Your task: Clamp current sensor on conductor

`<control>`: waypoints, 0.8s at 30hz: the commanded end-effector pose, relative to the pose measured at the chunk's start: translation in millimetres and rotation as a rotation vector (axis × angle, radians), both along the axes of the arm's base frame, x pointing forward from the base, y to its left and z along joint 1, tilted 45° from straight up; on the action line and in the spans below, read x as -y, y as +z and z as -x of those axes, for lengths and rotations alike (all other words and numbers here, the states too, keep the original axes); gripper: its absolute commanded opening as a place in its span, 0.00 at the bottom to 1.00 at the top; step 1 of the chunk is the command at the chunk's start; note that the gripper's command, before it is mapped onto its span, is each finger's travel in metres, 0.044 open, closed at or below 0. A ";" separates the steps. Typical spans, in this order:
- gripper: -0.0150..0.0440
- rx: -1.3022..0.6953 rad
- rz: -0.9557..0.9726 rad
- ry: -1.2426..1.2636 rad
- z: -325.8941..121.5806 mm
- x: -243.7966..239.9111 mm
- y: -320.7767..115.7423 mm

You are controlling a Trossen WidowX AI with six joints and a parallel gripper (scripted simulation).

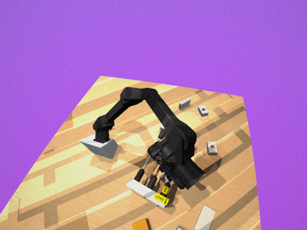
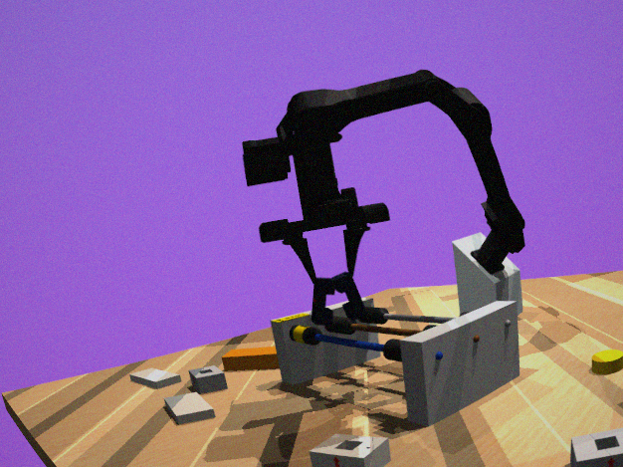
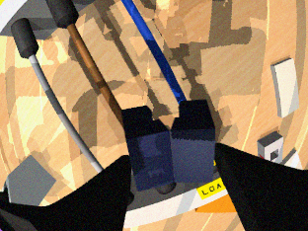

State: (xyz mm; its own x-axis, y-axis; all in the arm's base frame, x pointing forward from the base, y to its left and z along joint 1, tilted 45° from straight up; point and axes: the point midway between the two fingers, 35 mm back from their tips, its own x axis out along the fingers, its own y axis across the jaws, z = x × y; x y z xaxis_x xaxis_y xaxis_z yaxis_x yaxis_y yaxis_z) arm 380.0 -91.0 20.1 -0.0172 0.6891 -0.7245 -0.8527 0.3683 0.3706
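Dark-blue sensor point(image 1: 164, 170) point(image 2: 332, 286) point(image 3: 170, 154): my gripper point(image 1: 165, 172) point(image 2: 333, 278) point(image 3: 173, 156) pinches it, halves spread.
Blue conductor point(image 1: 169, 181) point(image 2: 348, 343) point(image 3: 150, 45): near the sensor, beside LOAD marker point(image 1: 161, 198) point(image 2: 289, 318) point(image 3: 211, 188).

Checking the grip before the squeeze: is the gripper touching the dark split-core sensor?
Touching: the exterior view shows the tips of the gripper against the sensor.

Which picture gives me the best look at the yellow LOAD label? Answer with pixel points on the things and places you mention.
The top view: the yellow LOAD label point(image 1: 161, 199) point(image 2: 290, 318) point(image 3: 210, 189) shows its whole word and arrow there. The wrist view cuts the word off behind a claw finger; the exterior view shows only a thin, unreadable strip.
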 end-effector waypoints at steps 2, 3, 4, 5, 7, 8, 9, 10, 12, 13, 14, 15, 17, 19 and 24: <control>0.25 0.143 -0.004 0.132 -13.3 -0.9 -0.2; 0.25 0.169 -0.004 0.160 -15.5 -1.6 -0.8; 0.25 0.196 -0.005 0.188 -17.8 -2.4 -1.5; 0.25 0.223 -0.006 0.216 -20.0 -3.1 -2.2; 0.25 0.258 -0.007 0.253 -22.9 -4.1 -3.1; 0.25 0.263 -0.008 0.258 -23.3 -4.2 -3.2; 0.25 0.263 -0.008 0.258 -23.3 -4.2 -3.2; 0.25 0.263 -0.008 0.258 -23.3 -4.4 -3.4; 0.25 0.263 -0.007 0.258 -23.4 -5.3 -4.4; 0.25 0.263 -0.007 0.258 -23.5 -6.0 -5.1; 0.25 0.263 -0.007 0.258 -23.6 -6.9 -6.1; 0.25 0.263 -0.007 0.258 -23.7 -7.9 -7.2; 0.25 0.263 -0.007 0.258 -24.0 -10.1 -9.6; 0.25 0.263 -0.007 0.258 -24.2 -12.4 -12.1; 0.25 0.263 -0.008 0.257 -24.5 -18.0 -18.0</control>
